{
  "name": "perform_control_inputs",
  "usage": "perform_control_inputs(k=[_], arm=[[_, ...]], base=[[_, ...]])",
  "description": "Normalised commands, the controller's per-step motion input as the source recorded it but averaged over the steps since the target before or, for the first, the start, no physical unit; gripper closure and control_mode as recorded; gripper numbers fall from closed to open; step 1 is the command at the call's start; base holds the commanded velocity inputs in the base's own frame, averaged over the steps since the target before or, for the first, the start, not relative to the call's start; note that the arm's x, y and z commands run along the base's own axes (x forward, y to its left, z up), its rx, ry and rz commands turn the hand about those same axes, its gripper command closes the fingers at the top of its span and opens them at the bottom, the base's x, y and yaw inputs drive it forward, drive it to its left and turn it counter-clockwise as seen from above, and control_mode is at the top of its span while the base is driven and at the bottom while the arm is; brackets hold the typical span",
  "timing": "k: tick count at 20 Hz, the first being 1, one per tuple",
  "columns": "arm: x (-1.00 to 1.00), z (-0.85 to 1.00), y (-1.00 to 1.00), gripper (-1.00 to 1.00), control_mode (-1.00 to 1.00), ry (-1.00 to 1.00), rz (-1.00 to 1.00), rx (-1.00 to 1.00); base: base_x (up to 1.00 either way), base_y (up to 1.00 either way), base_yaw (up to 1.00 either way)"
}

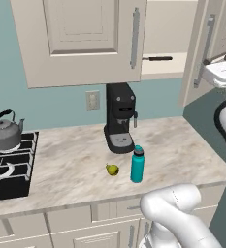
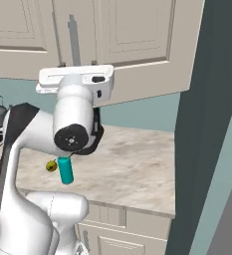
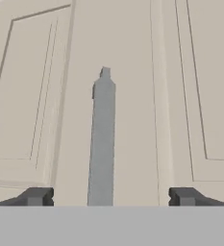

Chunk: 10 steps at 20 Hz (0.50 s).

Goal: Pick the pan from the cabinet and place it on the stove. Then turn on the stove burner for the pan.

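- Simulated kitchen, teal wall, marbled beige worktop [image 1: 75,160].
- Claw [image 3: 111,196] open, tips spread wide either side of the silver bar handle [image 3: 102,144] on the cabinet [image 3: 132,72]; nothing gripped, handle between the tips and apart from both.
- Cabinet doors beige, panelled; right door swung open in the left base view.
- Pan [image 1: 157,58] inside on the cabinet shelf, only its thin black handle showing past the door edge.
- Below: black coffee machine [image 1: 120,118], teal bottle [image 1: 137,164], small yellow-green pear [image 1: 112,169] beside it.
- Far left: black stove [image 1: 10,169] with pale grates, grey kettle [image 1: 5,133] on it.
- No readable writing or brand anywhere.
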Motion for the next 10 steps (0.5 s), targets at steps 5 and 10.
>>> perform_control_inputs(k=[5,10], arm=[[-0.84,0.07,-0.05,-1.00,-1.00,-0.14,0.00,0.00],[-0.45,0.10,0.59,-1.00,-1.00,-0.04,-0.07,-0.09]], base=[[0.00,0.00,0.00],[0.00,0.00,0.00]])
